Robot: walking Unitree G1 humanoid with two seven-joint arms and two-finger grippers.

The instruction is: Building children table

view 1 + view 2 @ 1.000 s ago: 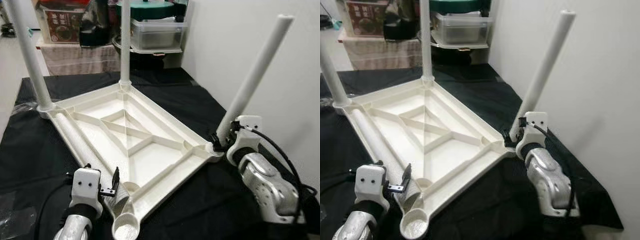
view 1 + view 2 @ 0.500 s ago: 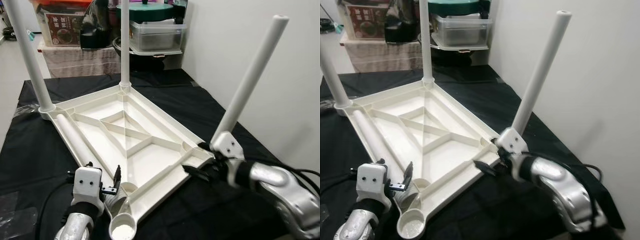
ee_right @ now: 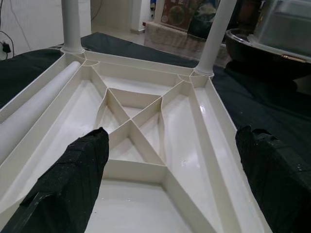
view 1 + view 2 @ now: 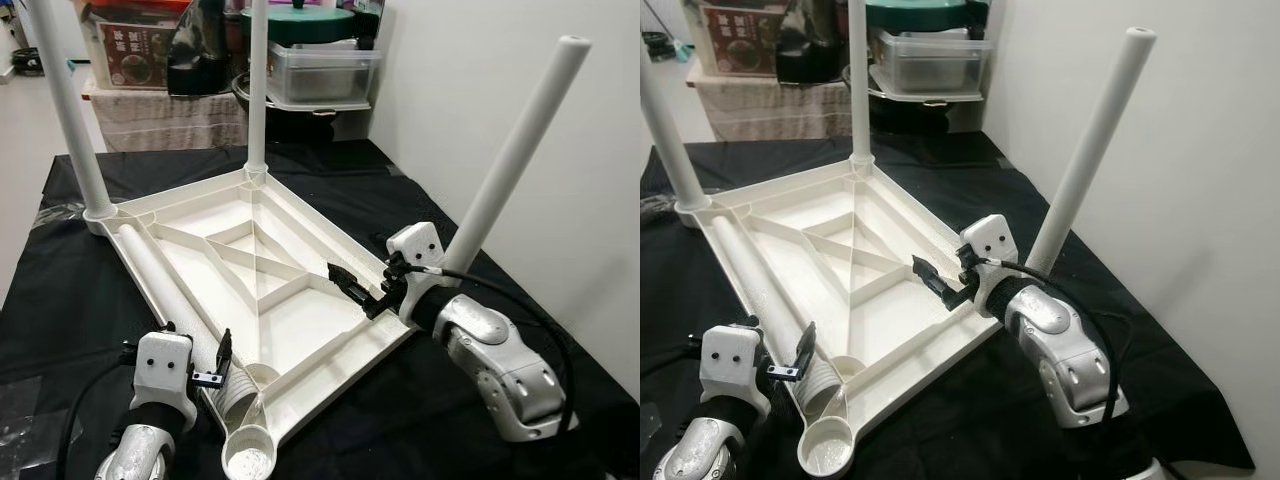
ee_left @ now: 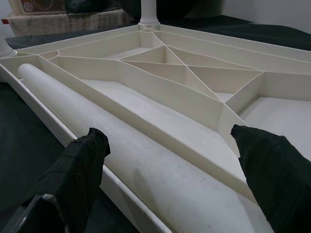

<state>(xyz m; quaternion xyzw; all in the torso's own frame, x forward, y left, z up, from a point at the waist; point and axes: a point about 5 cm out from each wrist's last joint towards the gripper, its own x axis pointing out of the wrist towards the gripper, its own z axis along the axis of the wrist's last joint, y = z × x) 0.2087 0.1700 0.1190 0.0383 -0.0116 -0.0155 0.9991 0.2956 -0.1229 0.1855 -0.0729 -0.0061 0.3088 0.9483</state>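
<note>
Illumination is bright, even and diffuse, with no single source identifiable. The white plastic tabletop is close to overexposed, and the black cloth under it loses texture in dark areas. Shadows are soft, lying inside the tabletop's ribbed compartments. The head views are sharp, without motion blur. In both wrist views the fingertips are about as sharp as the ribs beyond them.

Far leg tops cut off
</note>
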